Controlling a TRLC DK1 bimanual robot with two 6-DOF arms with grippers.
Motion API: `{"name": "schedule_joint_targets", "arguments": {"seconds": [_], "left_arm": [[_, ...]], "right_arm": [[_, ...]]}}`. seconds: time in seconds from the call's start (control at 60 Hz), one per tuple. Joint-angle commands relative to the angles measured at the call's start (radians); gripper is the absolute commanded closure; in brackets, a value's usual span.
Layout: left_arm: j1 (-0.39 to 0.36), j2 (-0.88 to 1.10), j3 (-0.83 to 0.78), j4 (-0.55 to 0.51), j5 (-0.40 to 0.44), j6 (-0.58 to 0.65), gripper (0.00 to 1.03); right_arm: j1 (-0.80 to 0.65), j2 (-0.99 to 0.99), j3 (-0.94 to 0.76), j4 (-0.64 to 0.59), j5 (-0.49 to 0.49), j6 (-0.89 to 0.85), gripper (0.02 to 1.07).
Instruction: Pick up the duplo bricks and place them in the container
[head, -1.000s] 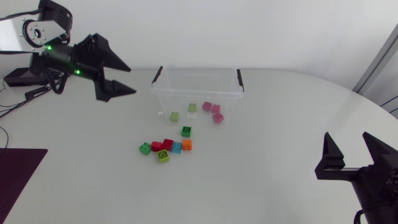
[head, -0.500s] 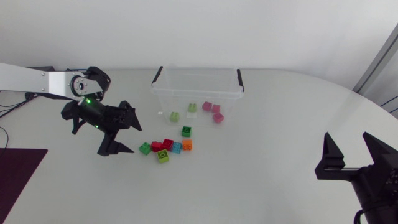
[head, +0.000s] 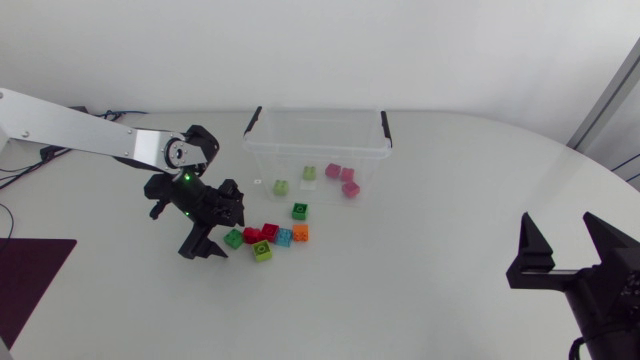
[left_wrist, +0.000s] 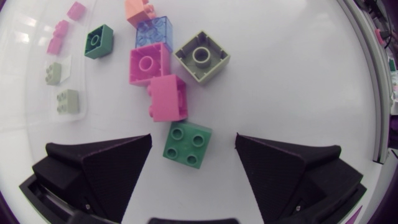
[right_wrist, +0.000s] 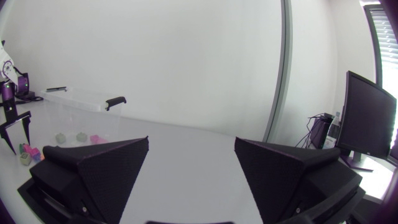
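Observation:
Several duplo bricks lie in a cluster in front of the clear container (head: 258, 150). A green brick (head: 233, 238) (left_wrist: 188, 144) is the nearest; it lies on the table between the fingers of my open left gripper (head: 226, 234) (left_wrist: 193, 149), touching neither. Just ahead of it are two red bricks (left_wrist: 168, 98), an olive one (left_wrist: 201, 57), a blue one (left_wrist: 153, 33) and an orange one (left_wrist: 139, 10). A dark green brick (head: 299, 210) sits closer to the container. My right gripper (head: 568, 262) (right_wrist: 191, 162) stands open and empty at the right front.
The container holds pink bricks (head: 342, 178) and pale green ones (head: 281, 186); it has black handle clips (head: 385, 126) at both ends. A dark mat (head: 25, 280) lies at the table's left front edge.
My left arm has swung down from the back left to the brick cluster, and its gripper now straddles the green brick. The right arm has not moved.

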Motion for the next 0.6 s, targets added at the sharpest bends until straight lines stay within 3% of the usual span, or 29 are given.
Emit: {"name": "schedule_joint_targets", "arguments": {"seconds": [0.0,0.133,0.2,0.35,0.583], "left_arm": [[-0.011,0.039,0.068,-0.023,-0.009,0.041,0.14],[-0.018,0.066,0.105,-0.049,-0.031,0.047,0.27],[-0.02,0.076,0.115,-0.063,-0.038,0.057,0.46],[-0.015,0.074,0.111,-0.091,-0.045,0.079,0.8],[0.006,-0.019,0.135,-0.187,-0.049,0.079,0.83]], "right_arm": [[0.005,-0.007,-0.02,-0.007,0.001,0.02,0.07],[0.005,-0.007,-0.02,-0.007,0.001,0.02,0.07],[0.005,-0.007,-0.02,-0.007,0.001,0.02,0.07],[0.005,-0.007,-0.02,-0.007,0.001,0.02,0.07],[0.005,-0.007,-0.02,-0.007,0.001,0.02,0.07]]}}
